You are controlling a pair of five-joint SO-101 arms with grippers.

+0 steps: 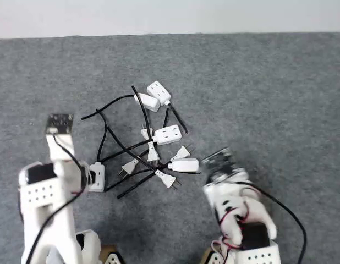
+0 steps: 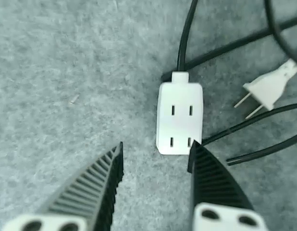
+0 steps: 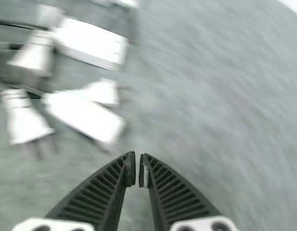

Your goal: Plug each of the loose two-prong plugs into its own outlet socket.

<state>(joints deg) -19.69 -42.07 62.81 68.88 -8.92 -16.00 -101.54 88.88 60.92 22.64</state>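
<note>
Several white outlet blocks and loose two-prong plugs on black cords lie tangled mid-table. My left gripper (image 2: 157,149) is open just short of one white outlet block (image 2: 179,118), its slots facing up; one fingertip (image 2: 194,149) overlaps the block's near corner. That block (image 1: 97,176) lies at the left end of the tangle. A loose plug (image 2: 267,89) lies beside it. My right gripper (image 3: 138,168) is shut on nothing, hovering near a blurred outlet block (image 3: 86,118) and a plug (image 3: 23,122). In the high view the right gripper (image 1: 217,159) is just right of that block (image 1: 184,164).
More outlet blocks (image 1: 169,134) (image 1: 159,92) (image 1: 147,100) and plugs (image 1: 166,178) (image 1: 128,166) (image 1: 153,152) sit among crossing black cords (image 1: 107,132). Grey carpet (image 1: 269,93) stretches open to the right and far side.
</note>
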